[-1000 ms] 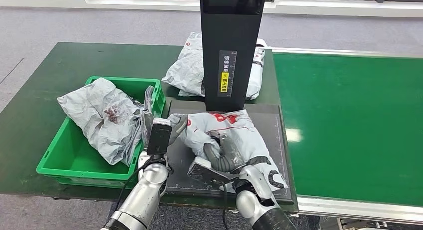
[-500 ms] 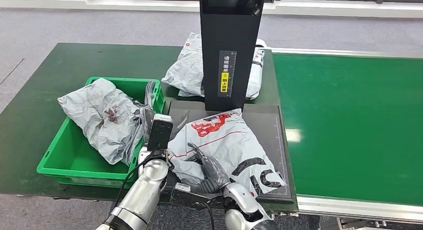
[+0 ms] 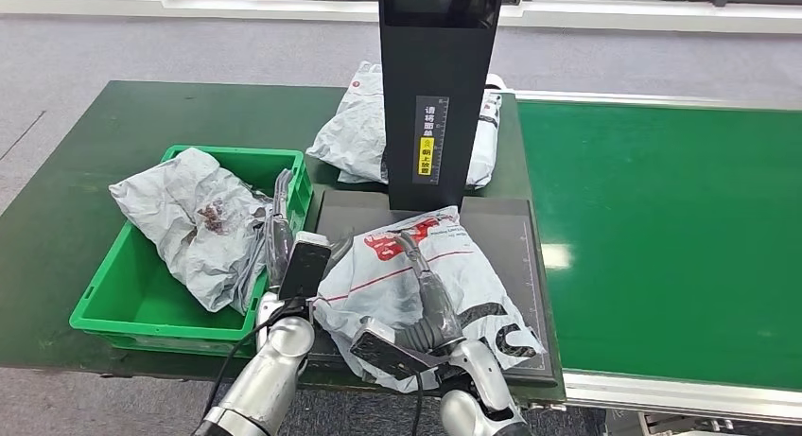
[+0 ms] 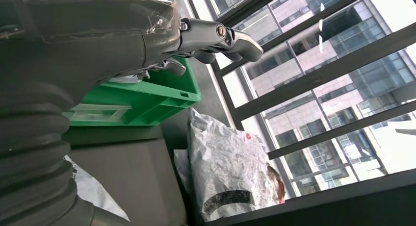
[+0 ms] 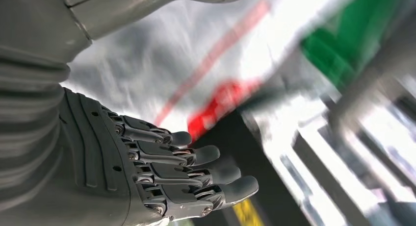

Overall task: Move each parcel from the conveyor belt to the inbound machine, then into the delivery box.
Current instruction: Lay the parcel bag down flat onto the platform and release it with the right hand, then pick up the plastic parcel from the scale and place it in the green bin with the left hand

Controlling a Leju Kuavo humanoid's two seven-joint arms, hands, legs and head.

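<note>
One green table (image 3: 85,143), grey floor (image 3: 189,48), windows (image 4: 314,88)

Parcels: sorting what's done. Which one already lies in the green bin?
The crumpled grey parcel in the green bin; the others lie on the scanner plate and behind the black column.

Parcel (image 3: 430,280) (white with red print) on scanner plate (image 3: 511,230).

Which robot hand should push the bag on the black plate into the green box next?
Probably the right hand. It is held on edge over the middle of the parcel, so it could sweep it over. The left hand sits between parcel and box.
</note>
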